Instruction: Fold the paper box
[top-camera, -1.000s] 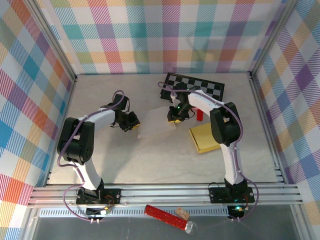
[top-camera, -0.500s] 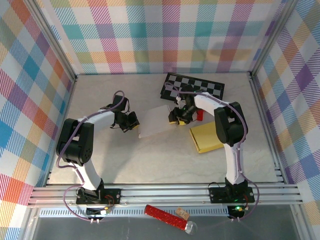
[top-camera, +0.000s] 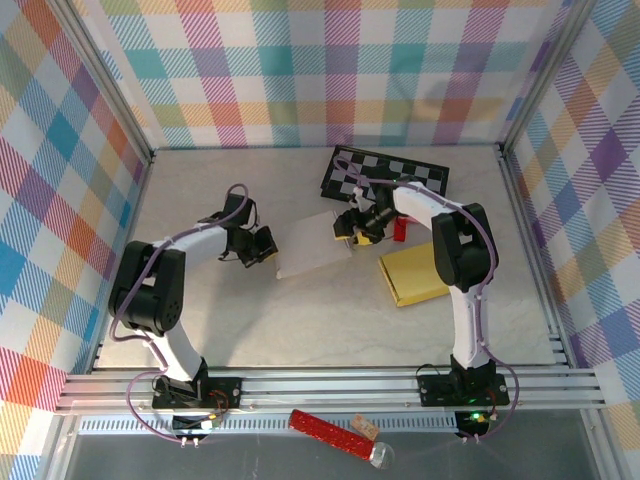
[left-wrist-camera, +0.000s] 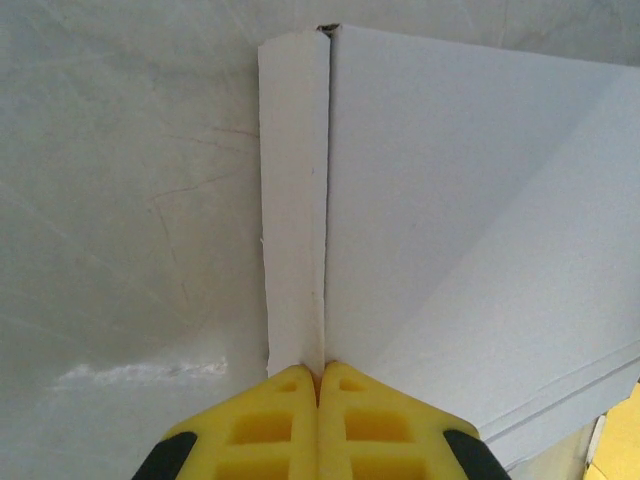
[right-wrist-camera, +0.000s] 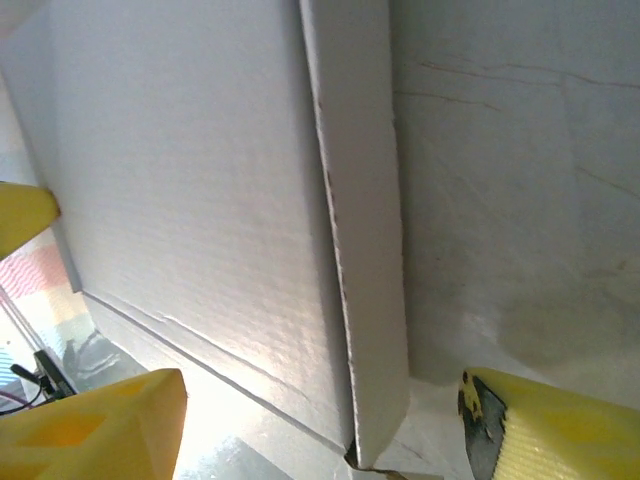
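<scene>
Two claws at a flat white box (top-camera: 315, 248) lying mid-desk (top-camera: 250, 320).
Left claw (top-camera: 268, 245) sits at the box's left edge, its yellow fingers (left-wrist-camera: 285, 410) pressed together, tips touching where a narrow flap (left-wrist-camera: 293, 200) meets the main panel; whether they pinch paper I cannot tell. Right claw (top-camera: 347, 230) is at the right edge, fingers (right-wrist-camera: 100, 430) spread wide, a second flap (right-wrist-camera: 360, 250) between them, clear of both. Checkered board (top-camera: 385, 172) lies behind, yellow pad (top-camera: 410, 275) to the right.
</scene>
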